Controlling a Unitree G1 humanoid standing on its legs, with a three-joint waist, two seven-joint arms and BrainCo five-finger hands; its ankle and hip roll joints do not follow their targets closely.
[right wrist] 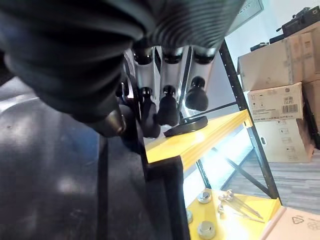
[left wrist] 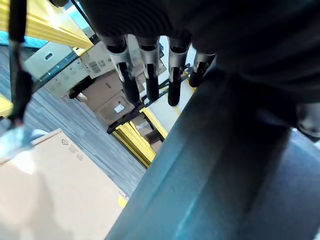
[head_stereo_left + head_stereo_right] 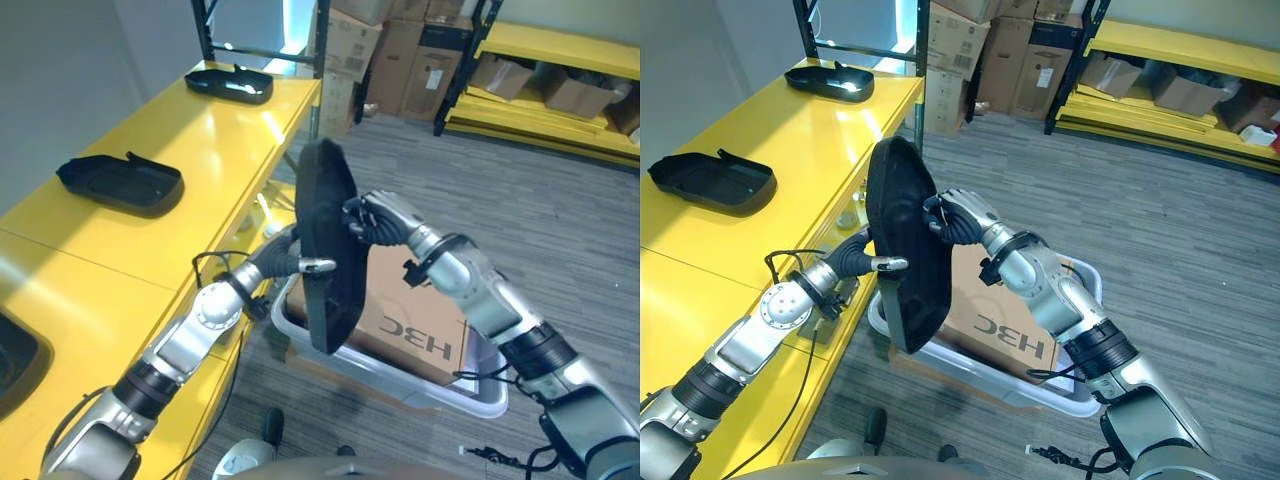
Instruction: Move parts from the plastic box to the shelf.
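A large black moulded part (image 3: 330,235) stands upright on edge in the air, above the grey plastic box (image 3: 482,400) on the floor. My left hand (image 3: 318,266) reaches it from the shelf side, its thumb laid across the near face and its fingers (image 2: 150,70) behind the part (image 2: 225,165). My right hand (image 3: 378,218) grips the opposite edge, its dark fingertips (image 1: 167,102) curled over the part's rim (image 1: 50,175). The yellow shelf (image 3: 200,150) runs along my left.
Two black parts (image 3: 120,182) (image 3: 229,83) lie on the shelf top, and another (image 3: 12,365) sits at its near left edge. A brown cardboard carton (image 3: 410,320) lies in the box. Bolts (image 1: 205,197) rest on a lower shelf level. Cardboard boxes (image 3: 420,50) and yellow racks (image 3: 560,45) stand across the grey floor.
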